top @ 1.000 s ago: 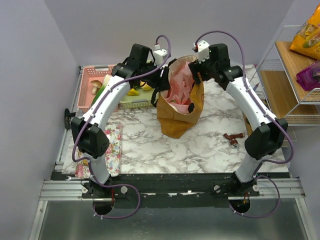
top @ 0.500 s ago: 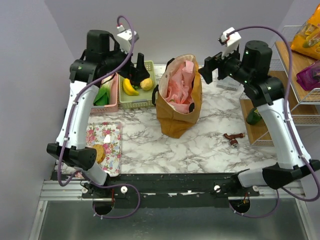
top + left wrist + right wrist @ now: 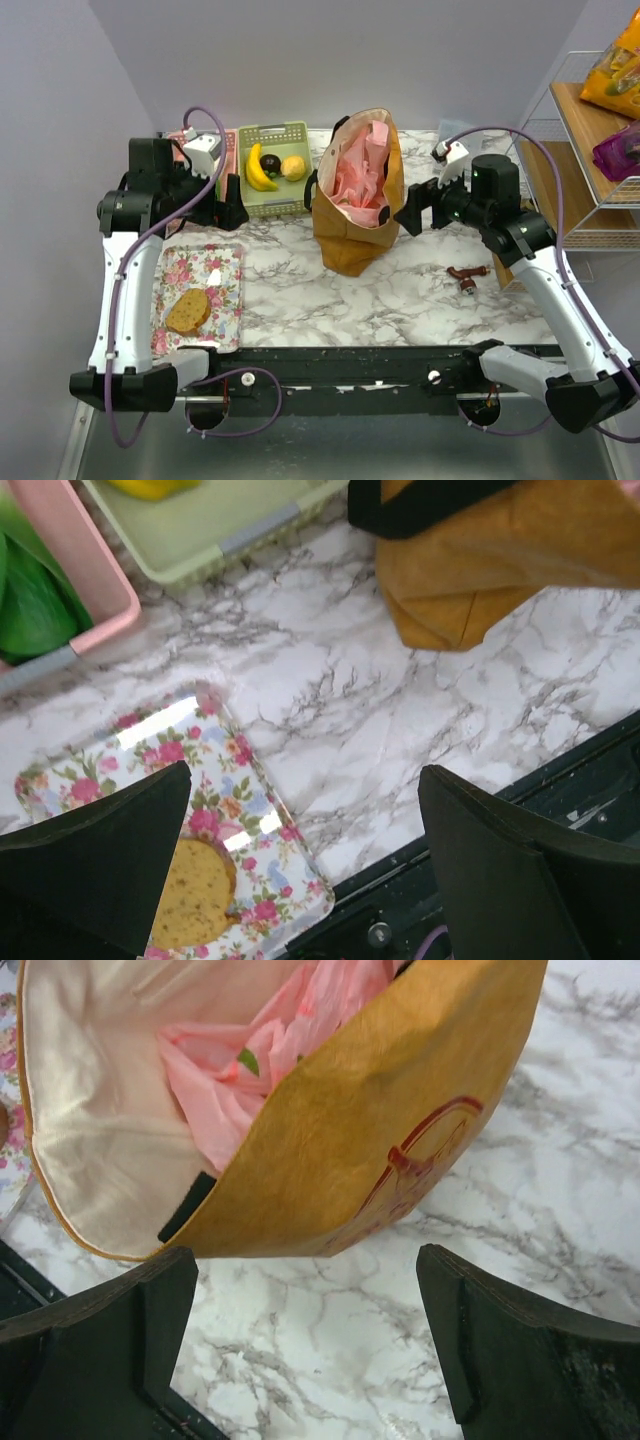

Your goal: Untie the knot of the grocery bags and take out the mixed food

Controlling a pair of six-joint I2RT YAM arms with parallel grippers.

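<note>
Left fingers [image 3: 100,860] and right fingers [image 3: 500,1350] both spread wide, holding nothing, at the tote's 9 and 3 o'clock. Mustard-yellow fabric tote [image 3: 350,235] upright mid-counter [image 3: 400,300], crinkly pink plastic bag [image 3: 360,175] stuffed inside. Yellow banana [image 3: 258,168] and yellow lemon [image 3: 293,167] in pale-green slotted basket [image 3: 300,128] at tote's 10 o'clock.

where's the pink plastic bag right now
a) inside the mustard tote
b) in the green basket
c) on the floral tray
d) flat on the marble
a, the pink plastic bag sits crumpled inside the open mustard tote, as both the top view and the right wrist view show.
</note>
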